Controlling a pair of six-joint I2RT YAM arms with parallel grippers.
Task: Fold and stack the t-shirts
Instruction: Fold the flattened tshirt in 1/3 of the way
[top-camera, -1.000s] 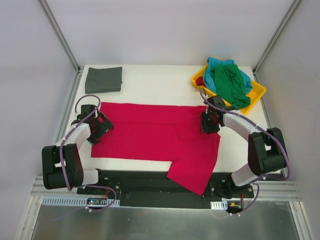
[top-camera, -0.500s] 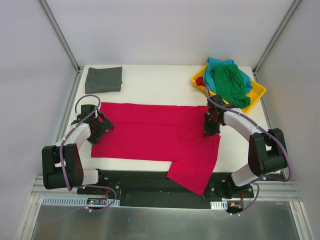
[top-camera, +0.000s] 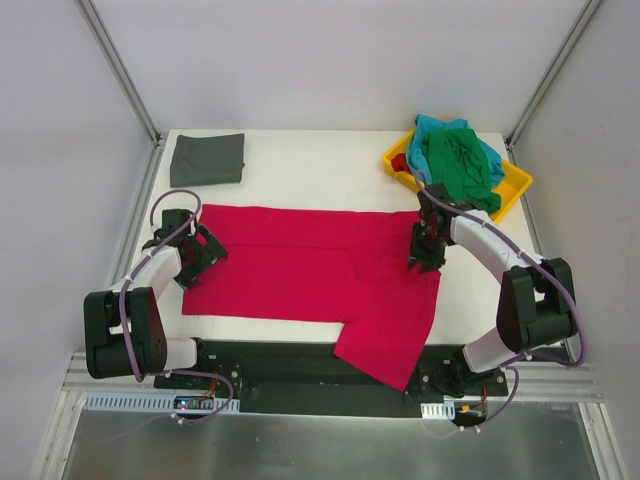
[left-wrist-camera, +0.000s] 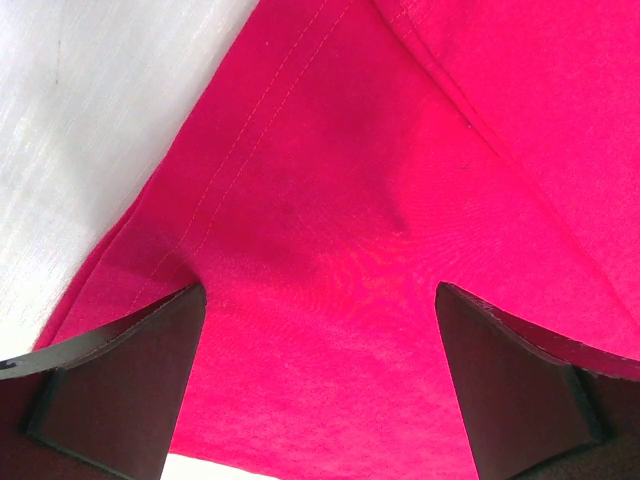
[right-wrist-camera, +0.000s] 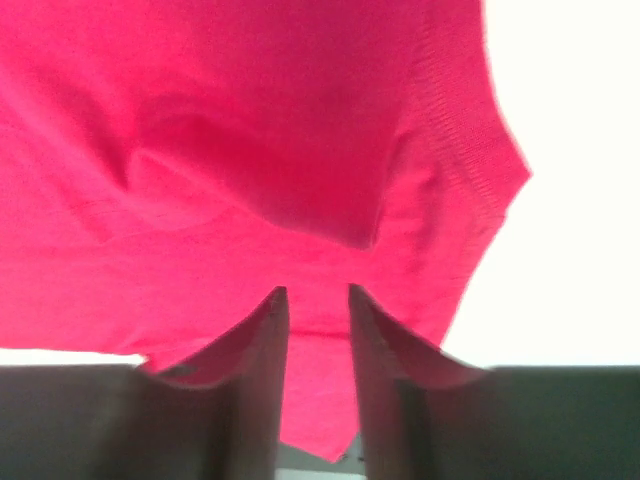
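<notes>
The crimson red t-shirt (top-camera: 300, 265) lies spread across the table, and one part of it hangs over the front edge. My left gripper (top-camera: 210, 252) is open over the shirt's left edge, with red cloth (left-wrist-camera: 330, 200) between and under its wide-apart jaws (left-wrist-camera: 320, 290). My right gripper (top-camera: 424, 260) is at the shirt's right end. Its jaws (right-wrist-camera: 313, 292) are closed to a narrow gap with red cloth (right-wrist-camera: 250, 130) below them. The dark grey t-shirt (top-camera: 207, 158) lies folded at the back left. The green t-shirt (top-camera: 460, 168) and the teal t-shirt (top-camera: 437, 128) are heaped in a tray.
The yellow tray (top-camera: 518, 183) stands at the back right, close behind my right arm. White table (top-camera: 320, 170) shows between the grey shirt and the tray, and white surface (right-wrist-camera: 570, 250) shows to the right of the red cloth. The black front rail (top-camera: 290, 360) runs under the hanging cloth.
My right gripper has shifted slightly to the right and back at the shirt's right end. The left arm has not moved.
</notes>
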